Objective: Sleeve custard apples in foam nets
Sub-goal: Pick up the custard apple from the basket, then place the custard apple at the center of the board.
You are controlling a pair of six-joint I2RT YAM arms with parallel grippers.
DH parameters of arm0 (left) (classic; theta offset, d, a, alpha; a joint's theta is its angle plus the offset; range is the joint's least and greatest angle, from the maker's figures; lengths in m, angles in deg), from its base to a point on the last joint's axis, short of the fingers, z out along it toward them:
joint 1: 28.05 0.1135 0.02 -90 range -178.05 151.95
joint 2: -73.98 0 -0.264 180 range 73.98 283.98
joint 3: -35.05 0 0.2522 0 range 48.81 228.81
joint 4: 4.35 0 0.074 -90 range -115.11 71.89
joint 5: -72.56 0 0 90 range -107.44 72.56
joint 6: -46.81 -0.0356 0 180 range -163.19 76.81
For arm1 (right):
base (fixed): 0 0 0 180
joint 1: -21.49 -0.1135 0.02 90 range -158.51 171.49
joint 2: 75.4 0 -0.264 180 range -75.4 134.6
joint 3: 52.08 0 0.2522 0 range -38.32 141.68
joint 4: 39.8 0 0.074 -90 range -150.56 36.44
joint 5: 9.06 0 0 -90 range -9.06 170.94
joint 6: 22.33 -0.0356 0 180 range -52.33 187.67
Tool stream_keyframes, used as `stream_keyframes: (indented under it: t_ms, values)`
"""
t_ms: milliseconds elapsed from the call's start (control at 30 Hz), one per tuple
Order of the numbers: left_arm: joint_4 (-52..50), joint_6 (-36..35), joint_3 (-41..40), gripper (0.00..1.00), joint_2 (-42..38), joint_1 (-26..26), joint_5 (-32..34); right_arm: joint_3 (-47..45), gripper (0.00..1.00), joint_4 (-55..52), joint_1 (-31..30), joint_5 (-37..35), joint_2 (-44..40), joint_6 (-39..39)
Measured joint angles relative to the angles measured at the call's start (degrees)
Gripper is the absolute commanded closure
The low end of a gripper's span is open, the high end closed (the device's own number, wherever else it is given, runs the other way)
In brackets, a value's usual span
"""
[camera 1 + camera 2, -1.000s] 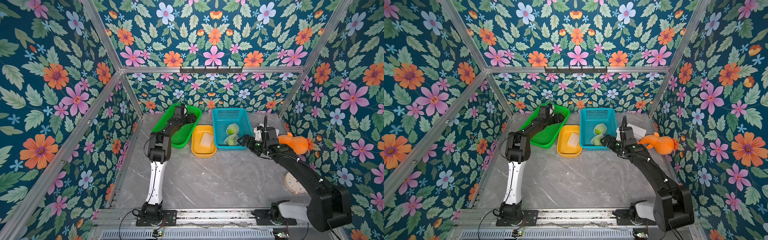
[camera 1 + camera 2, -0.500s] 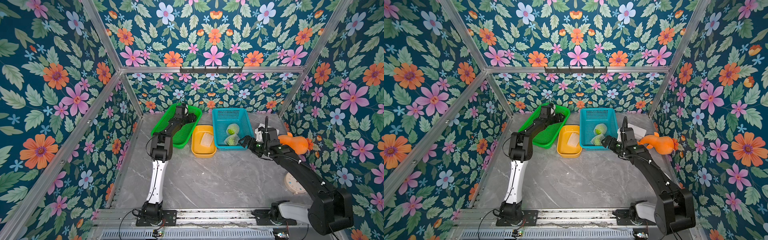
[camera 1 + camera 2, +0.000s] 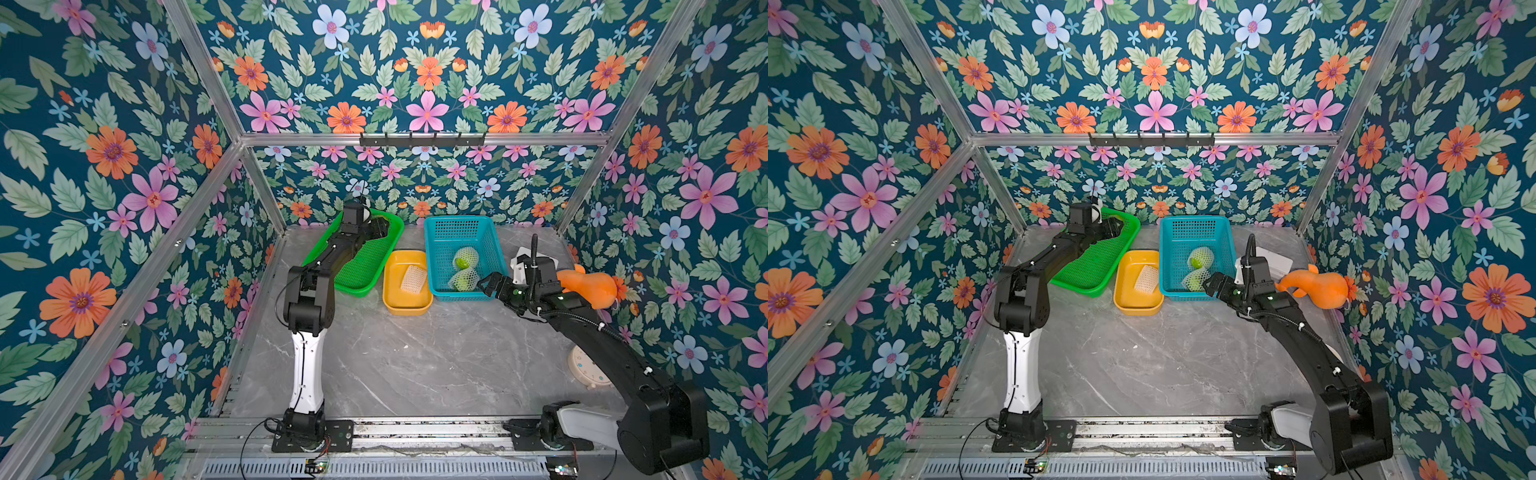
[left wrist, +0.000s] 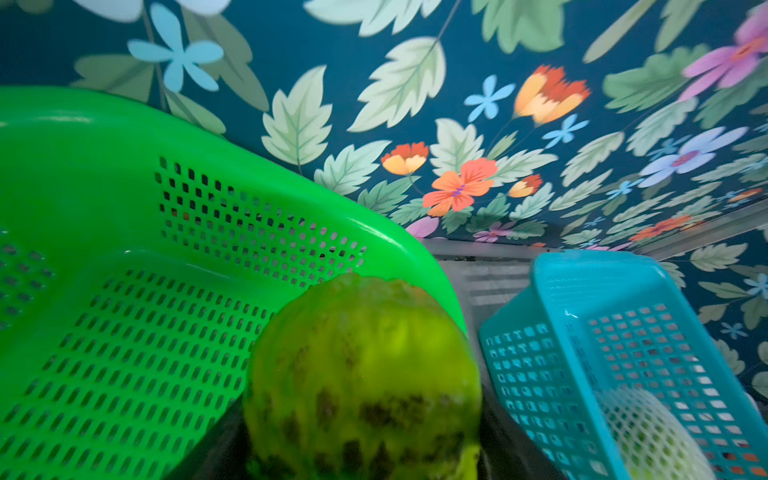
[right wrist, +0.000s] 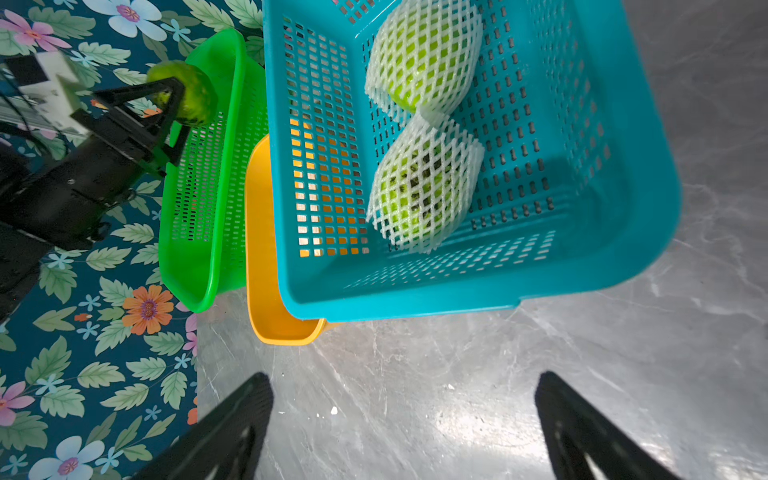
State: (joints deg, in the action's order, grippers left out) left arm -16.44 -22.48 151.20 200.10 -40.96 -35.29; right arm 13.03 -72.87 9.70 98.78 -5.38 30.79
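Note:
My left gripper (image 3: 376, 226) is shut on a bare yellow-green custard apple (image 4: 361, 374), held just above the far end of the green tray (image 3: 361, 266). The right wrist view shows the same custard apple (image 5: 199, 104) between the black fingers. Two custard apples sleeved in white foam nets (image 5: 424, 54) (image 5: 424, 187) lie in the blue basket (image 3: 457, 232). A loose foam net (image 3: 413, 277) lies in the yellow tray (image 3: 407, 307). My right gripper (image 3: 484, 284) hangs open and empty by the basket's near right corner, fingers (image 5: 249, 399) spread over bare table.
An orange gourd toy (image 3: 586, 286) and a white box (image 3: 521, 259) sit behind my right arm by the right wall. A pale round disc (image 3: 586, 368) lies on the table near that wall. The three containers stand side by side at the back.
My left gripper has closed on the custard apple in the green tray. The right arm has stayed by the blue basket, still open.

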Motion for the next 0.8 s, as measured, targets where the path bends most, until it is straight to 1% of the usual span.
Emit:
stream_keyframes:
  t_ms: [167,367,533,700,800]
  values:
    - [3.5,0.04,-12.39,0.34,-11.76,-1.38,0.28,-1.99,0.01,0.33,0.0,0.63,-2.58,-0.66]
    - [6.01,0.15,-27.69,0.33,-25.97,-6.88,1.53,-5.79,0.01,0.61,0.0,1.44,-6.93,-2.14]
    - [7.58,1.29,-40.65,0.33,-37.75,-13.94,4.28,-7.96,0.01,-0.24,0.0,1.38,-10.36,-3.26]
    - [7.15,3.17,-51.52,0.33,-46.36,-21.46,6.34,-8.76,0.01,-1.68,0.0,-0.42,-13.55,-3.48]
    - [6.64,4.98,-57.64,0.33,-50.64,-27.04,9.46,-8.87,0.01,-2.73,0.0,-1.79,-15.15,-3.74]
